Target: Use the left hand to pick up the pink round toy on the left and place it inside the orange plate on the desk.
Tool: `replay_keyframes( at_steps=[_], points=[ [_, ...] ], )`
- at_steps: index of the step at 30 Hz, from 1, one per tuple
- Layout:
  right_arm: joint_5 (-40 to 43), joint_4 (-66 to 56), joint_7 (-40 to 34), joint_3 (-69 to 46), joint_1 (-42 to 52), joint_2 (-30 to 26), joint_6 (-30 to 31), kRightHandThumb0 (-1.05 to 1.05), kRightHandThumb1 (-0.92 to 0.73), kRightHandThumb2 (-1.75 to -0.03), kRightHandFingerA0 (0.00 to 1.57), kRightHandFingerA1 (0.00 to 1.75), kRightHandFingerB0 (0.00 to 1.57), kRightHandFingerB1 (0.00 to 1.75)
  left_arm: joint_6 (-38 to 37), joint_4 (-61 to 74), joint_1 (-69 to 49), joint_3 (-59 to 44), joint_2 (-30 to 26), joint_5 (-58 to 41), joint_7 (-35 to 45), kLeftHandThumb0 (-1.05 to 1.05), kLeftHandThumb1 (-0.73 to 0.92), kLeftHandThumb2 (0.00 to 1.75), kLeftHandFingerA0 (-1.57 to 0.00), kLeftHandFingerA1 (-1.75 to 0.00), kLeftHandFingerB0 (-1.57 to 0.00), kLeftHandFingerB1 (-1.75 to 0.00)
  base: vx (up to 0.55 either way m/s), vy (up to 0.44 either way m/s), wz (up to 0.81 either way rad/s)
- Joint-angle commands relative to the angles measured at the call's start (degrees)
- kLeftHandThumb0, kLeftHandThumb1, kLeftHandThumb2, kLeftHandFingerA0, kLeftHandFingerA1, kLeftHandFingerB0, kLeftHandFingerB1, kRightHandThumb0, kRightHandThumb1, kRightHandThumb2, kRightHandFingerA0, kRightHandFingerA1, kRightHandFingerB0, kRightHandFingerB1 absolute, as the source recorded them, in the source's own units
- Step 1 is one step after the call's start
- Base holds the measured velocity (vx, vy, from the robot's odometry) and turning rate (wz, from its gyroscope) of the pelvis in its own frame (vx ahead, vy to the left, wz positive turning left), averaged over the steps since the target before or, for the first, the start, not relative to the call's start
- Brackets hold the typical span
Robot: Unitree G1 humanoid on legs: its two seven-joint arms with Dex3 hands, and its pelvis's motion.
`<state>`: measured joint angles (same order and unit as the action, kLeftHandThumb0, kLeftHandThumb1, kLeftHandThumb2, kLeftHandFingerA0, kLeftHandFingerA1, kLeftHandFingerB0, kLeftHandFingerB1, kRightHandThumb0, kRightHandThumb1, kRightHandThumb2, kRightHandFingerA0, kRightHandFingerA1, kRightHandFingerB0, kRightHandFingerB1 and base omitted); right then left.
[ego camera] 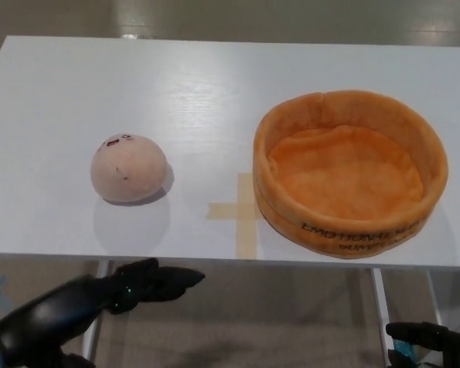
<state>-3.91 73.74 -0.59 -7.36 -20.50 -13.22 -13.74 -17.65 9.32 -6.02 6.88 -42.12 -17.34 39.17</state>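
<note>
Left hand enters from the lower left, in front of the near edge of the white desk, with the forearm angled up toward the right. Its fingers are spread apart, pointing right, and grip nothing. They sit slightly above the level of the desk top and touch no object.

The pink round toy rests on the desk beyond and slightly left of those fingertips, well apart from them. It stands dome up, with small dark and red markings near its top. The desk edge lies between the fingers and the toy.

A cross of tan tape lies on the desk beyond and to the right of the fingertips, between the toy and the orange plate. The plate, a soft round basin with raised walls and black lettering on its near wall, sits further right and holds nothing.

Right hand shows only partly at the lower right corner; whether its fingers are open or closed cannot be told.
</note>
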Motion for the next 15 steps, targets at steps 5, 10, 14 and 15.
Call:
replay_keyframes(
  at_steps=[5, 10, 14, 15],
  points=[
    [0.1, 0.3, 0.5, 0.0, -0.2, -0.3, -0.2, -0.21, -0.61, -0.58, 0.78, 0.59, 0.69, 0.52, 3.6, 21.3, 3.5, -11.2, -1.8, -28.8, 7.2, -0.35, 0.50, 0.55, -0.11, -0.31, -0.16, -0.31, 0.00, 0.000, 0.00],
    [0.0, 0.3, 0.6, 0.0, -0.3, -0.4, -0.3, -0.21, -0.61, -0.58, 0.78, 0.59, 0.69, 0.51, -3.3, 14.7, 11.6, -12.6, 6.4, -9.7, -3.8, -0.33, 0.39, 0.67, 0.00, -0.16, -0.10, -0.33, 0.00, 0.000, 0.00],
    [-0.2, 0.4, 0.2, 0.2, -0.2, -0.4, -0.4, -0.20, -0.61, -0.58, 0.77, 0.58, 0.69, 0.51, -3.9, 7.0, 17.2, -13.1, 9.2, 3.1, -7.5, -0.29, 0.37, 0.64, 0.00, -0.06, -0.05, -0.29, 0.00, 0.000, 0.00],
    [-0.2, 0.4, 0.1, 0.3, -0.1, -0.4, -0.4, -0.20, -0.61, -0.58, 0.78, 0.59, 0.69, 0.52, -5.6, 2.3, 19.7, -12.4, 9.5, 8.4, -9.2, -0.28, 0.23, 0.58, 0.00, -0.05, -0.01, -0.18, 0.00, 0.000, 0.00]
  ],
)
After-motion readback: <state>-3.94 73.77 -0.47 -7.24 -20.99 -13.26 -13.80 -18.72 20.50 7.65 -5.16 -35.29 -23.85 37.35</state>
